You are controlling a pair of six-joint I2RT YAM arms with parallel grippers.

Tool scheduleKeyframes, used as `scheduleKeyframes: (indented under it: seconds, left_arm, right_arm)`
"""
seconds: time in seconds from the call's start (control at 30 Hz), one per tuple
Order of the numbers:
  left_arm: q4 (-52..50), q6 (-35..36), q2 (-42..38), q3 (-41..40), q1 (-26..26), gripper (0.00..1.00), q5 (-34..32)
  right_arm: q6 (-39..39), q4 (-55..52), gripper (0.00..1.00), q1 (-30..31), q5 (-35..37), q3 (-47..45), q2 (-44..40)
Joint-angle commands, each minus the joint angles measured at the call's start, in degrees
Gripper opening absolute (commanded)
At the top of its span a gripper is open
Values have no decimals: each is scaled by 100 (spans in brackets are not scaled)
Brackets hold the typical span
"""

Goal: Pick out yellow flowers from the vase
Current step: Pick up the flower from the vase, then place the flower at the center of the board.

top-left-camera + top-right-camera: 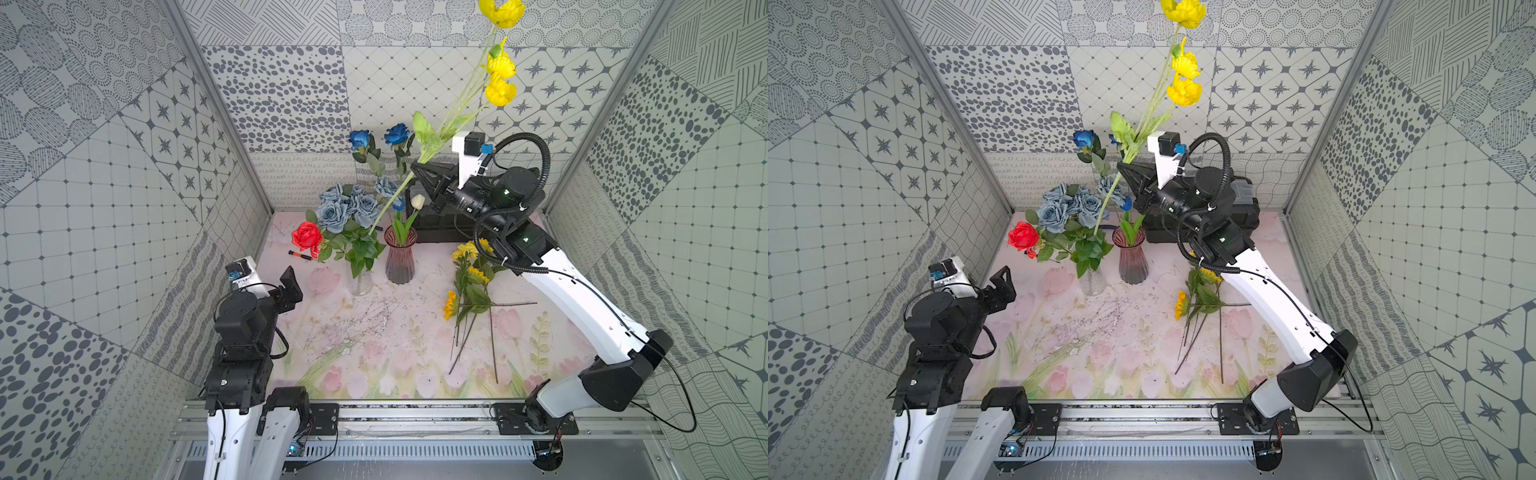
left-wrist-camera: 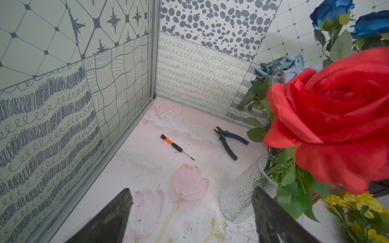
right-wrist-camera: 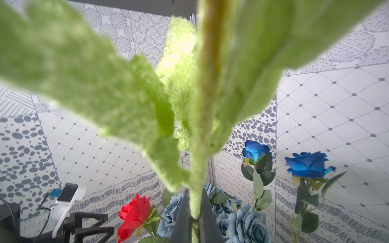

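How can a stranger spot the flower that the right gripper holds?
Find the right gripper, raised near the purple vase. It is shut on the tall yellow spray. Only this stem carries yellow blooms high above the blue roses.

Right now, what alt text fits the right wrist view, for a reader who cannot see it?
The right claw is shut on a fuzzy green stem that runs close past the lens, its blurred leaves filling most of the view. Behind it stand a red rose, grey-blue roses and two blue roses against patterned walls.
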Motion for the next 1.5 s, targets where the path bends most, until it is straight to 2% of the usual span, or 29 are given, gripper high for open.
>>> scheduleKeyframes:
  seconds: [0.0,0.13,0.3,0.43,0.53,0.77,0.97,1.1,1.23,1.33,1.47]
  left_arm:
    - [416,48,6,1,-5,89,83]
    - [414,39,2,-5,-5,89,92]
    - [402,40,-18,6,-1,89,96]
    - [376,41,-21,20,-1,89,75]
    - [368,-20,-22,22,2,89,132]
    - [289,-58,5,177,-23,89,215]
    - [315,-148,112,615,-24,90,633]
    - [336,-198,196,908,-22,90,1067]
    - [422,-248,236,989,-29,90,1534]
    - [451,-285,260,965,-27,90,1612]
    - [498,-333,275,891,-31,90,1602]
  right_arm:
    - [862,769,0,-348,-75,-240,-254]
    - [1515,1009,0,-700,-284,-309,-419]
    - [1686,761,0,-830,-73,-546,-849]
    - [2267,502,0,-1120,28,-1194,-1397]
    - [2790,179,0,-1418,-186,-1676,-1782]
    - [2988,-1063,0,-1628,-6,-2646,-2711]
    - [3550,-1102,0,-2115,-167,-3825,-3206]
    - [4048,-792,0,-2473,-315,-4648,-3329]
    - [4165,-993,0,-2732,-197,-5067,-3338]
    - [4478,-993,0,-3003,-200,-5468,-3275]
    - [4452,-1047,0,-3244,-574,-5649,-2740]
